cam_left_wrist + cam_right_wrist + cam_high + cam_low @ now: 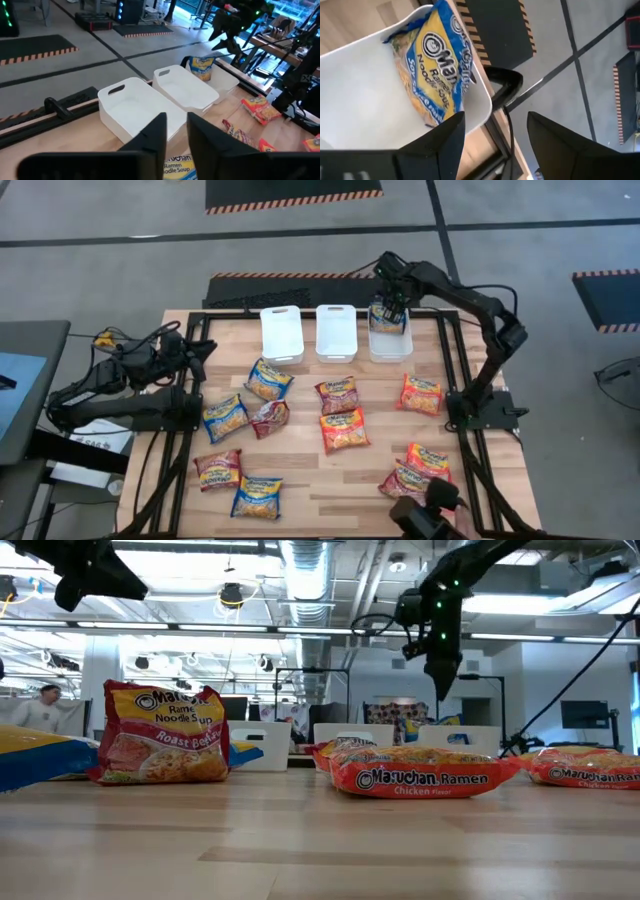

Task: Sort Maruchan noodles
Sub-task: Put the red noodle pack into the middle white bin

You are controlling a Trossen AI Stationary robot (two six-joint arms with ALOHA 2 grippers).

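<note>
A blue packet (432,70) is being left in the right-hand bin (389,340) of three white bins lined up along the far edge of the counter (330,480); it is leaning on edge against the bin's far wall. The right gripper (391,305) is being held just above that bin with its fingers spread and nothing between them, so the drop-off step appears to be ending. The middle bin (335,332) and the left bin (282,333) are seen with nothing inside.

The remaining packets are lying scattered over the counter: a blue one (268,379) just in front of the left bin, an orange chicken packet (343,429) near the middle, another orange one (421,394) towards the right, a maroon beef packet (218,469) at the near left, and others around them.

The left gripper (176,132) is being kept at the counter's left side, its fingers slightly parted and holding nothing.

The next move is judged to call for the left arm being brought out over the counter and another packet being picked, probably a blue one if that bin is being reserved for one colour.
</note>
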